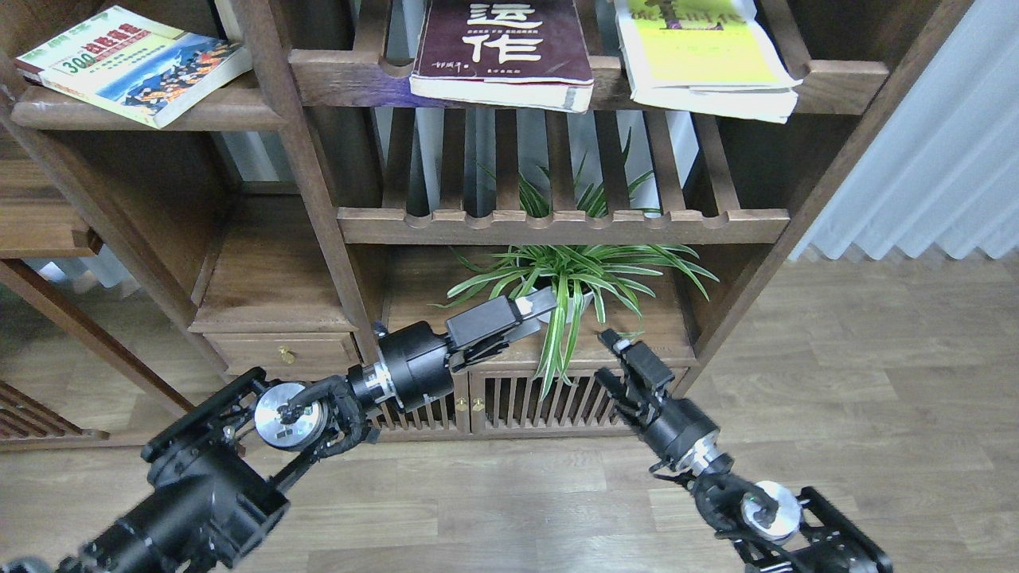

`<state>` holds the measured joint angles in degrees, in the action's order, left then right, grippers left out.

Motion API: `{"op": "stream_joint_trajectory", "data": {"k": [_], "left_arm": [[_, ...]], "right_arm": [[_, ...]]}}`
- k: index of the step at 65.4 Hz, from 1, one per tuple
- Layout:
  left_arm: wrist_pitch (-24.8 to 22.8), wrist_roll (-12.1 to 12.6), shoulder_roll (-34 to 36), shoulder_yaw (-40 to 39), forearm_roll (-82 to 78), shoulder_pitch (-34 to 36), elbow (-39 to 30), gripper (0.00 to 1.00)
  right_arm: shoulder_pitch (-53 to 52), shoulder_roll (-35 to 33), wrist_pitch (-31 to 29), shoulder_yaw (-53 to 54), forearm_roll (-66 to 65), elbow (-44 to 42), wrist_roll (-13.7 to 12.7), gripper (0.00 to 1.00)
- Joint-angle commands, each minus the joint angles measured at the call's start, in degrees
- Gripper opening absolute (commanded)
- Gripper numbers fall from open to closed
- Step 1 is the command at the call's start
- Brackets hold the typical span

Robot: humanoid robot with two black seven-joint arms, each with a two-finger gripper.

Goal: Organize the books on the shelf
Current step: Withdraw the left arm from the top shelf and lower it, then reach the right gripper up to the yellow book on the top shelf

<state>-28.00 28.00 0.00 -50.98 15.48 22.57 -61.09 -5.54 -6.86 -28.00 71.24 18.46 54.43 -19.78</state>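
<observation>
Three paperbacks lie flat: the small cream "300" book (131, 64) on the solid dark-brown board (143, 115) at upper left; the large maroon book (503, 52) and yellow-green book (704, 60) overhanging a slatted shelf (446, 76). They look light but floppy, best pinched at the overhanging edge; their tops are cut off. The left gripper (535, 309) seems released and empty; the right gripper (617, 344) is open and empty too.
</observation>
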Motion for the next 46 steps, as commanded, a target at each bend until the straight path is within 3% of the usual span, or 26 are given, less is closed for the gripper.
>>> {"op": "stream_joint_trajectory", "data": {"k": [1, 22, 30, 46], "left_arm": [[0.00, 0.00, 0.00, -1.58, 0.08, -2.97, 0.01, 1.00], [0.00, 0.00, 0.00, -1.67, 0.51, -6.49, 0.01, 1.00], [0.00, 0.00, 0.00, -1.67, 0.60, -7.98, 0.01, 1.00], [0.00, 0.00, 0.00, -1.67, 0.51, -9.22, 0.09, 1.00]], "right_arm": [[-0.08, -2.99, 0.00, 0.31, 2.02, 3.92, 0.01, 0.98], [-0.43, -6.15, 0.14, 4.17, 2.81, 8.85, 0.01, 0.96], [-3.15, -7.38, 6.29, 7.34, 2.90, 11.04, 0.01, 0.97], [-8.08, -10.46, 10.69, 7.60, 2.90, 13.24, 0.01, 0.97]]}}
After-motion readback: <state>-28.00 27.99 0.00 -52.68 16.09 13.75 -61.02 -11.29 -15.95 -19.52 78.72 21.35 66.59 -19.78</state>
